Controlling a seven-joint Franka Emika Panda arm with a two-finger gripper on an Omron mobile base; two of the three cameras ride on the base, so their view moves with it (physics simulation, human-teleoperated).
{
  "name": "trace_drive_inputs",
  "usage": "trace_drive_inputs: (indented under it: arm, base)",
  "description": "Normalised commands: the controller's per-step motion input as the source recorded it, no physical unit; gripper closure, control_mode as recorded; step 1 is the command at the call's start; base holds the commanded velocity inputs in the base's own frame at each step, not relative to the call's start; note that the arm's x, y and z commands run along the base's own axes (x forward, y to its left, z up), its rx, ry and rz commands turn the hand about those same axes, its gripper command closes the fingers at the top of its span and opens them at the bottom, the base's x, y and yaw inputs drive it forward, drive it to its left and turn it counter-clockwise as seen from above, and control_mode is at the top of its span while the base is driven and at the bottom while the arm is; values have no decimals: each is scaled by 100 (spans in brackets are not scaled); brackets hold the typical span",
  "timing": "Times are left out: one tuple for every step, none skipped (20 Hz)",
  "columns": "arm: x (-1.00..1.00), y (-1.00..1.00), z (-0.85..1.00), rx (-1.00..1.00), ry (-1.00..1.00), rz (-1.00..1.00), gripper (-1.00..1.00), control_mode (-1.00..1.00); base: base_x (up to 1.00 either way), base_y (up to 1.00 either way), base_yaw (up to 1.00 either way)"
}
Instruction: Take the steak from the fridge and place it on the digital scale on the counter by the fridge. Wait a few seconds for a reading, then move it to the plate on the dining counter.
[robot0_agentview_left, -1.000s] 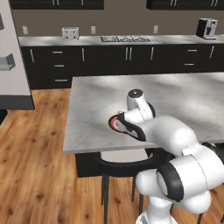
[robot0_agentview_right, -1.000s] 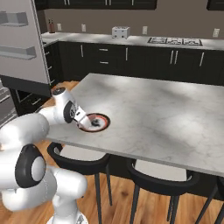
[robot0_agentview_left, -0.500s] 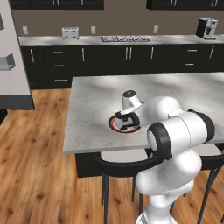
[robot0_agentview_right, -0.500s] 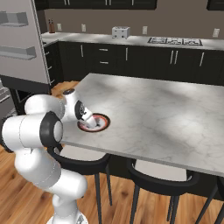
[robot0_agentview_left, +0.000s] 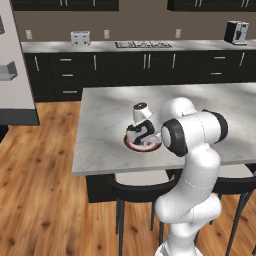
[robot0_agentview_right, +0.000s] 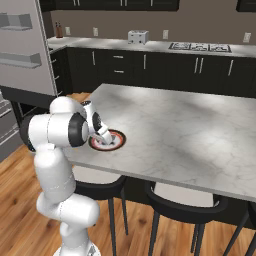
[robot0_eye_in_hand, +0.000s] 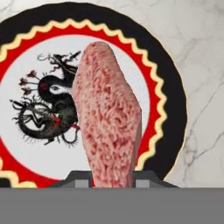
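Note:
The pinkish-red steak (robot0_eye_in_hand: 109, 127) stands on edge between my finger tips, and my gripper (robot0_eye_in_hand: 111, 180) is shut on it just above the plate (robot0_eye_in_hand: 162, 78). That plate has a dark outer band, a red rim, a white ring and a black dragon figure. From the base cameras the gripper (robot0_agentview_left: 141, 133) (robot0_agentview_right: 101, 134) hangs low over the plate (robot0_agentview_left: 131, 145) (robot0_agentview_right: 116, 141), near the front left corner of the marble dining counter (robot0_agentview_left: 210, 102) (robot0_agentview_right: 190, 125). The fridge (robot0_agentview_right: 22, 55) stands at the left. The digital scale is out of view.
Black stools (robot0_agentview_left: 135, 190) (robot0_agentview_right: 180, 200) stand tucked under the counter's near edge. Along the back wall runs a pale worktop with a toaster (robot0_agentview_left: 80, 37) (robot0_agentview_right: 138, 36), a hob (robot0_agentview_left: 142, 44) and a coffee machine (robot0_agentview_left: 236, 32). Wooden floor (robot0_agentview_left: 40, 175) lies to the left.
The arm's elbow has swung up and round, so the arm now stands upright on the near side of the plate. The gripper has stayed over the plate, still shut on the steak.

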Motion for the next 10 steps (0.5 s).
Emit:
trace_drive_inputs:
  arm:
    - [46,0,-26,0,2,0,100,-100]
    - [38,0,-29,0,2,0,100,-100]
    - [34,0,-30,0,1,0,100,-100]
    - [32,0,-29,0,0,0,100,-100]
    - [27,0,-29,0,0,0,-100,-100]
    - [16,0,-29,0,0,0,-100,-100]
    - [4,0,-29,0,0,0,-100,-100]
    - [0,0,-28,0,0,0,-100,-100]
    - [0,0,-24,0,0,0,-100,-100]
    - [0,0,-23,0,0,0,-100,-100]
  base:
    - [0,0,0]
    - [0,0,0]
    - [0,0,0]
    - [0,0,0]
    - [0,0,0]
    - [0,0,0]
    - [0,0,0]
    - [0,0,0]
    - [0,0,0]
    - [0,0,0]
